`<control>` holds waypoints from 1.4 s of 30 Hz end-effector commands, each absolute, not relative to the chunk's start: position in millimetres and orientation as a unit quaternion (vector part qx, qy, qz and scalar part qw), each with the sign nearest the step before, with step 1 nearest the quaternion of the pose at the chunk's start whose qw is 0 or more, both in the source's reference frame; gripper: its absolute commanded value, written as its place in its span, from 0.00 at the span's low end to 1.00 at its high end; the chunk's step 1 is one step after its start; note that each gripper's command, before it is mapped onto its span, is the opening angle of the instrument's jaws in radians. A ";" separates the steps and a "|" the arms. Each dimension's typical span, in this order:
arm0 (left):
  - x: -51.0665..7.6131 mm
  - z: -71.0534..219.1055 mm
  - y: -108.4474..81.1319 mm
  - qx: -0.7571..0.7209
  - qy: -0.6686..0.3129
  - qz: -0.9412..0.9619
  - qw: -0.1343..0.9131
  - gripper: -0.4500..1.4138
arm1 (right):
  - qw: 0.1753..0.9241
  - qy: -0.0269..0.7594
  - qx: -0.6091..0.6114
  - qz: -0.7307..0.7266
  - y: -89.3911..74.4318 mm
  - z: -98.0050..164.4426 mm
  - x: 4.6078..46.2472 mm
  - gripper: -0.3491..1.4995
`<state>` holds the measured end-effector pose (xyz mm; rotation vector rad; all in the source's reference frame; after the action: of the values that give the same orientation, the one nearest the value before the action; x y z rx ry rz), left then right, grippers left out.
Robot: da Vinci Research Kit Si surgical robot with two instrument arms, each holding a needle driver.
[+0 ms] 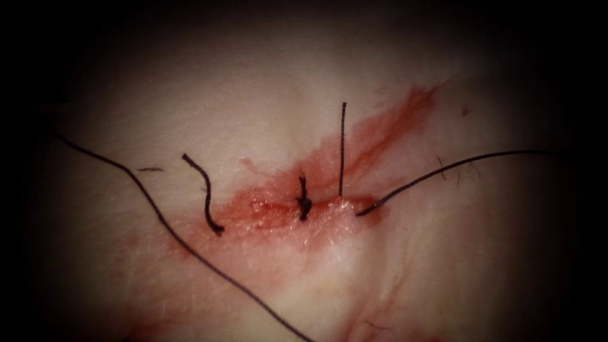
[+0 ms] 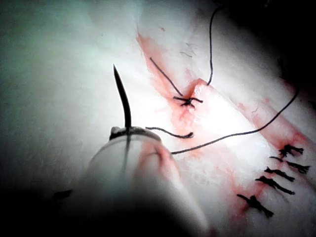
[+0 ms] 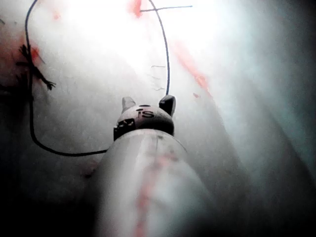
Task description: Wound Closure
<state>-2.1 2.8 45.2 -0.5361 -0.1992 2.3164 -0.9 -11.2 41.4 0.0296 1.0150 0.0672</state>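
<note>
The tissue (image 1: pixel 266 95) carries a cut (image 1: pixel 278 209) wet with red fluid (image 1: pixel 380 126). A knot (image 1: pixel 304 206) sits on the cut, with a straight thread tail (image 1: pixel 342 149) standing up beside it. My left tool (image 2: pixel 127 129) holds the curved needle (image 2: pixel 122 96) near its blunt end, the point up and clear of the tissue. Thread (image 1: pixel 443 170) leaves the cut's right end and runs off to the right. It ends at my right tool (image 3: pixel 148 106), which grips the thread (image 3: pixel 167 59).
A long slack thread (image 1: pixel 158 218) crosses the tissue left of the cut, down to the front edge. A short curled cut end (image 1: pixel 206 193) lies at the cut's left end. Several finished knots (image 2: pixel 276 180) line another stretch of the wound.
</note>
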 end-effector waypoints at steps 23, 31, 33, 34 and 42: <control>-7.6 49.6 -0.4 -0.163 -0.010 0.986 0.023 0.71 | 0.855 0.515 -0.016 0.056 -10.3 41.0 2.9 0.73; -9.0 47.2 -1.9 -0.202 -0.067 0.976 0.044 0.88 | 0.855 0.515 -0.016 0.056 -10.4 41.0 2.9 0.76; -9.8 45.8 -1.8 -0.216 -0.091 0.970 0.060 0.89 | 0.855 0.515 -0.016 0.056 -10.5 40.9 2.9 0.76; -10.3 45.0 -1.6 -0.222 -0.108 0.966 0.077 0.89 | 0.855 0.515 -0.016 0.056 -10.5 40.9 3.0 0.76; -17.7 38.3 0.5 -0.394 -0.161 0.849 0.313 0.81 | 0.855 0.515 -0.017 0.056 -10.6 40.9 3.2 0.76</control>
<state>-18.0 0.3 37.4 -1.0878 -0.4539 2.1286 2.3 -10.9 40.6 -0.0327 1.0798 0.1187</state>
